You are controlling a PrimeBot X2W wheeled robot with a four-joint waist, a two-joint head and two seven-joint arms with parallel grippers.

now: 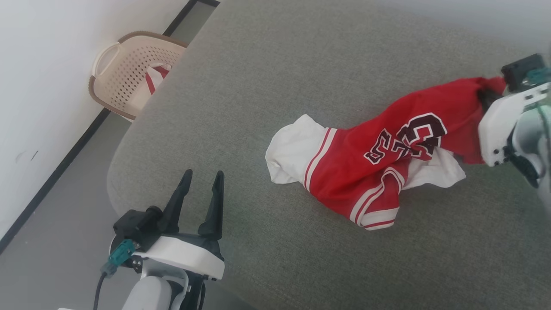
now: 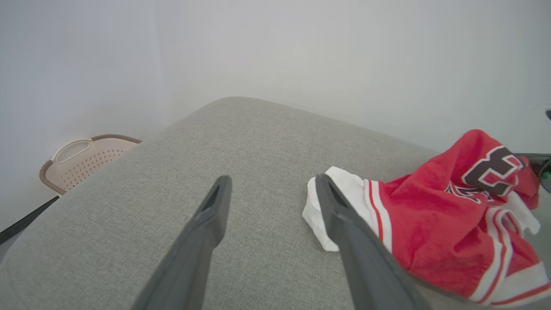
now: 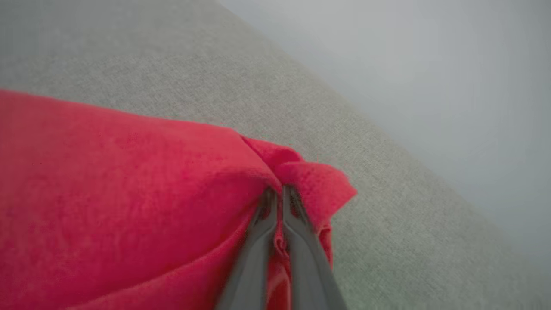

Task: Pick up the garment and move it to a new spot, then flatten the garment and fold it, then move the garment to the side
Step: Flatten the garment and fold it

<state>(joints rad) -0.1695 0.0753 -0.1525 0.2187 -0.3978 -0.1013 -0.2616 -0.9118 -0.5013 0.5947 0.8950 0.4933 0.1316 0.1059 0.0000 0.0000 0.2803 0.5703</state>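
On the garment (image 1: 344, 172), dark "23" (image 1: 409, 140)

Grey fabric surface (image 1: 280, 77), crumpled red-and-white garment (image 1: 357, 172) lying on it, beige basket (image 1: 125, 73) on floor (image 1: 56, 241) alongside

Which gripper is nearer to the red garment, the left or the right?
The right. The right gripper is shut on a red fold of the garment, at its right end. The left gripper is open, apart from it, left of the white sleeve.
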